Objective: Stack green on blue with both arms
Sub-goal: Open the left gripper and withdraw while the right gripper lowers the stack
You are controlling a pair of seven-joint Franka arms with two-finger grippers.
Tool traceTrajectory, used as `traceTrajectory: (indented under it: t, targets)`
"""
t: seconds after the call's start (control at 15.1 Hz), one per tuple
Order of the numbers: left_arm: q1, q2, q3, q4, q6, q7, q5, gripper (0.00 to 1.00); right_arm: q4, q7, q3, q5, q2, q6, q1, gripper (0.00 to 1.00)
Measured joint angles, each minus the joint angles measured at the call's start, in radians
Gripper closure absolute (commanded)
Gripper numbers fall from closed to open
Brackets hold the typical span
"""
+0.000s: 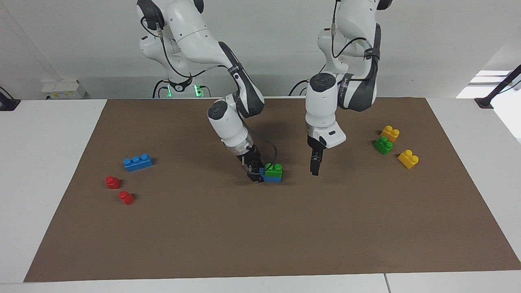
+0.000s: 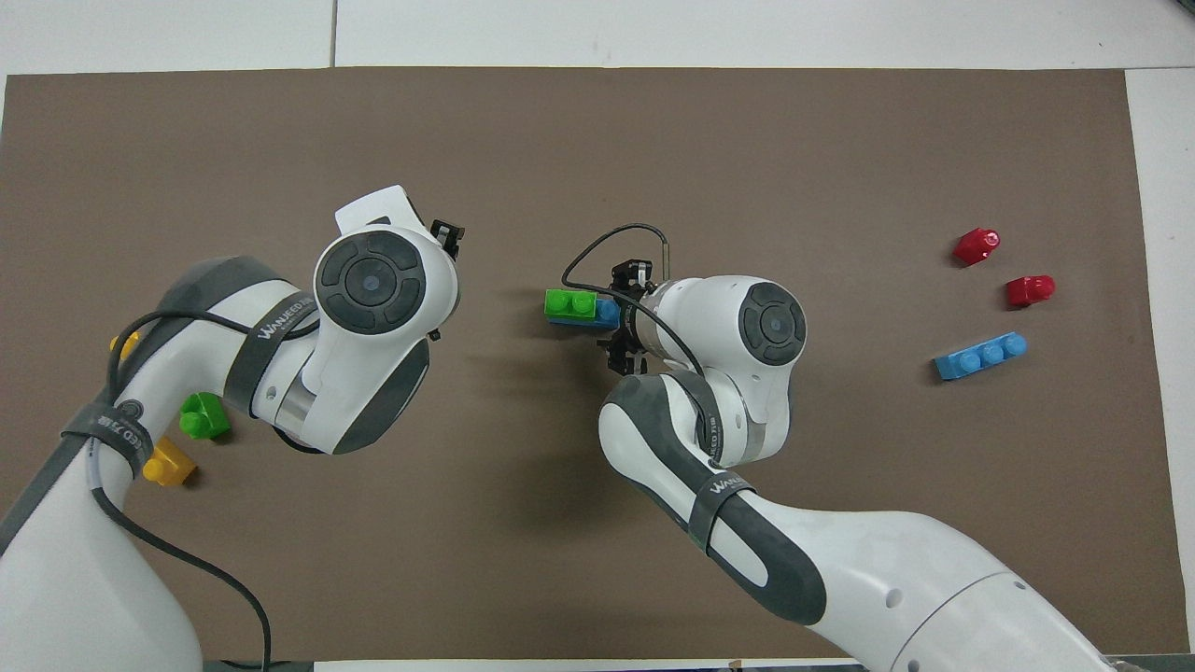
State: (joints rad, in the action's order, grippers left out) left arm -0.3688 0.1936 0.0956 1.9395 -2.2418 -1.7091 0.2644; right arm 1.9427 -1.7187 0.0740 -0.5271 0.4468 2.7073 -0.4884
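Observation:
A green brick [image 1: 273, 167] sits stacked on a blue brick [image 1: 274, 178] in the middle of the brown mat [image 1: 260, 236]. The stack also shows in the overhead view, green [image 2: 570, 303] over blue [image 2: 608, 312]. My right gripper [image 1: 255, 174] is low at the mat and partly open at the blue brick's uncovered end. My left gripper [image 1: 314, 166] hangs above the mat beside the stack, toward the left arm's end, apart from it and holding nothing. A second blue brick [image 1: 138, 162] lies toward the right arm's end. A second green brick [image 1: 383, 145] lies toward the left arm's end.
Two yellow bricks [image 1: 390, 133] [image 1: 408, 158] flank the second green brick. Two red one-stud bricks [image 1: 112, 182] [image 1: 126, 197] lie farther from the robots than the second blue brick. The mat covers most of the white table [image 1: 40, 162].

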Motion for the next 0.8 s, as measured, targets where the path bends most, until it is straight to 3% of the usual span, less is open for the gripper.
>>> traceTrajectory:
  t: [0.4, 0.8]
  targets:
    - [0.077, -0.036, 0.001, 0.0, 0.074, 0.315, -0.006, 0.0, -0.003, 0.019, -0.005, 0.0, 0.0, -0.003, 0.027, 0.24]
    - [0.188, -0.085, 0.0, -0.009, 0.178, 0.722, -0.081, 0.0, -0.004, 0.167, -0.006, 0.0, -0.011, -0.11, 0.115, 0.24]
